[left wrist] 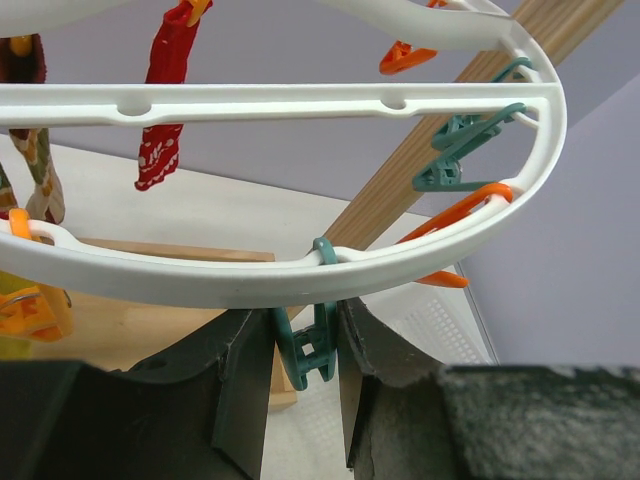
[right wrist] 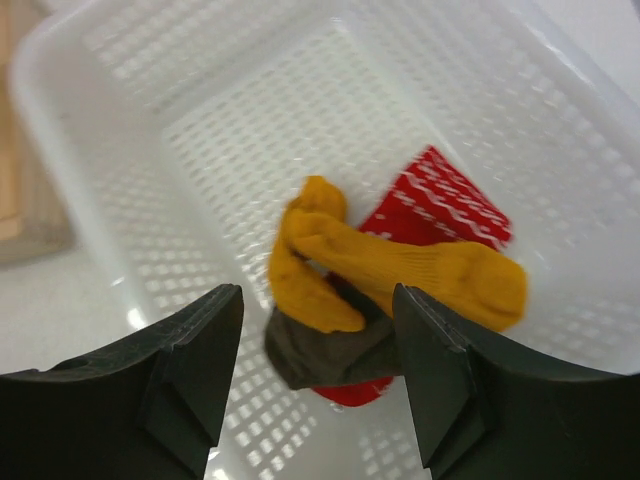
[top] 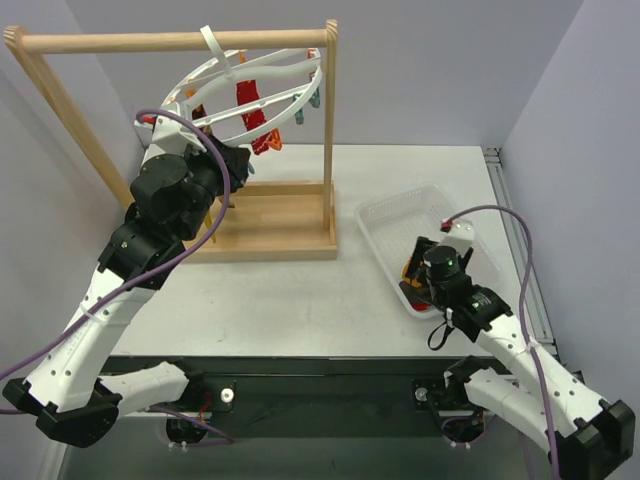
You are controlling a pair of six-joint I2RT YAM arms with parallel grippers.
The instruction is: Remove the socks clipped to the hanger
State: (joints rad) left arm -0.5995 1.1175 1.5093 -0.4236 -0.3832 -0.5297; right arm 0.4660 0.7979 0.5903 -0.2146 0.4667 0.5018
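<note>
The white ring hanger [top: 250,75] hangs tilted from the wooden rack. Red socks [top: 255,120] are still clipped to it. My left gripper [top: 240,160] is raised to the ring's near edge [left wrist: 300,280]. In the left wrist view, my left gripper [left wrist: 305,390] has its fingers pressed on both sides of an empty teal clip [left wrist: 312,350]. A red sock [left wrist: 165,100] and a patterned sock [left wrist: 35,170] hang further back. My right gripper [right wrist: 318,380] is open and empty, low over a mustard sock [right wrist: 400,265], a brown sock [right wrist: 330,350] and a red patterned sock [right wrist: 440,200] in the basket.
The white mesh basket [top: 390,210] sits on the table right of the wooden rack [top: 330,150], with my right gripper [top: 420,265] above it. The rack's base board [top: 270,225] lies under the hanger. Orange and teal clips [left wrist: 460,150] hang empty on the ring's right side.
</note>
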